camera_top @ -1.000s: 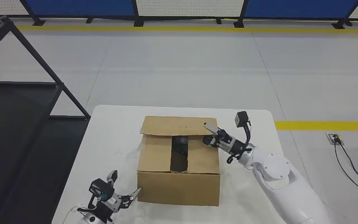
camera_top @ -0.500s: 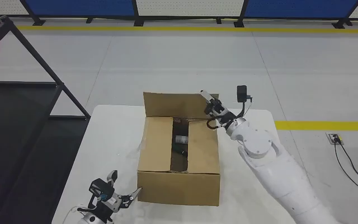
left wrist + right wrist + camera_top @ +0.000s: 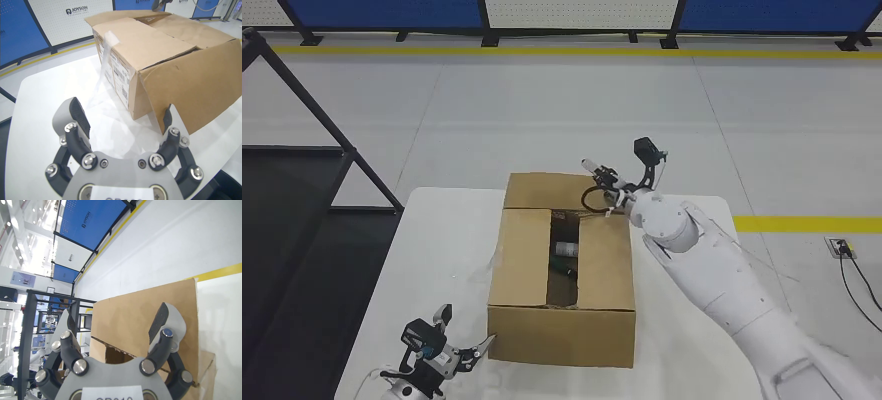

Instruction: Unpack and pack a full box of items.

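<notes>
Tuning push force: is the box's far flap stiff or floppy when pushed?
Probably stiff: the far flap looks flat and unbowed by the right tool. Likely light, being one thin cardboard sheet; may hinge back at its fold.

1. The brown corrugated cardboard box (image 3: pixel 562 335) is matt and slightly rough, and the torn edges of its flaps are ragged.
2. The strip of clear plastic tape (image 3: pixel 105 62) hanging from its corner is thin, glossy and crinkled.
3. The white paper label (image 3: pixel 119 75) on its side is smooth and matt.
4. The white table (image 3: pixel 47 94) is smooth with a soft sheen.
5. The left hand (image 3: pixel 122 108) and right hand (image 3: pixel 115 310) have matt grey metal plates, shiny screws, black plastic links and finely ribbed black pads (image 3: pixel 79 115).
</notes>
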